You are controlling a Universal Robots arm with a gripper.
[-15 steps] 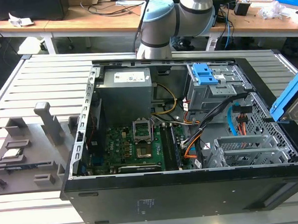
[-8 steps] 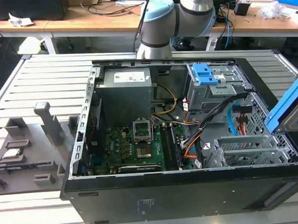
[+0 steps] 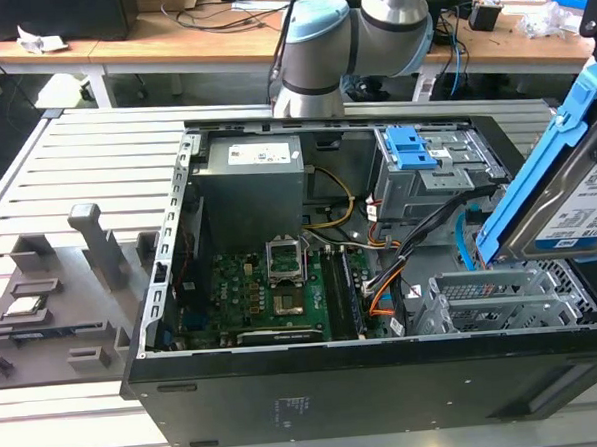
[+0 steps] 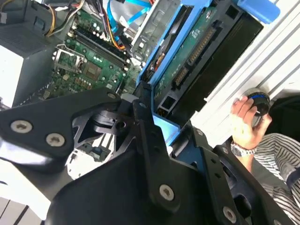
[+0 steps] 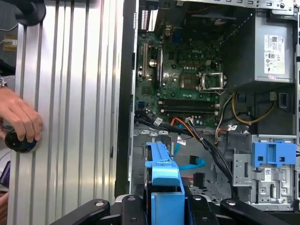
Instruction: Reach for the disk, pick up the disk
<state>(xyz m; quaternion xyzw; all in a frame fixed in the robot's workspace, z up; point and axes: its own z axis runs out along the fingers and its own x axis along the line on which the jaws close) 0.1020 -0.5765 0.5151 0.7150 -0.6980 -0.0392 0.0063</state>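
— How much room is there around you?

— In the exterior view a grey tray of parts sits on the ribbed tabletop (image 3: 95, 154) at the left, then the open computer case (image 3: 287, 384) with its motherboard (image 3: 272, 290), and the disk (image 3: 567, 194) is up at the right edge, tilted, above the case's rim.

— And the disk itself?

— Silver, with a white-and-blue label and a blue bracket along its edge. My pincer (image 5: 165, 201) is closed on that bracket, its black fingers (image 5: 133, 206) flanking it. A person's hand (image 5: 18, 119) rests on a black knob (image 5: 18, 142) on the tabletop.

Exterior view looks down, high and oblique; both wrist views close; all share the motherboard (image 3: 272, 295).
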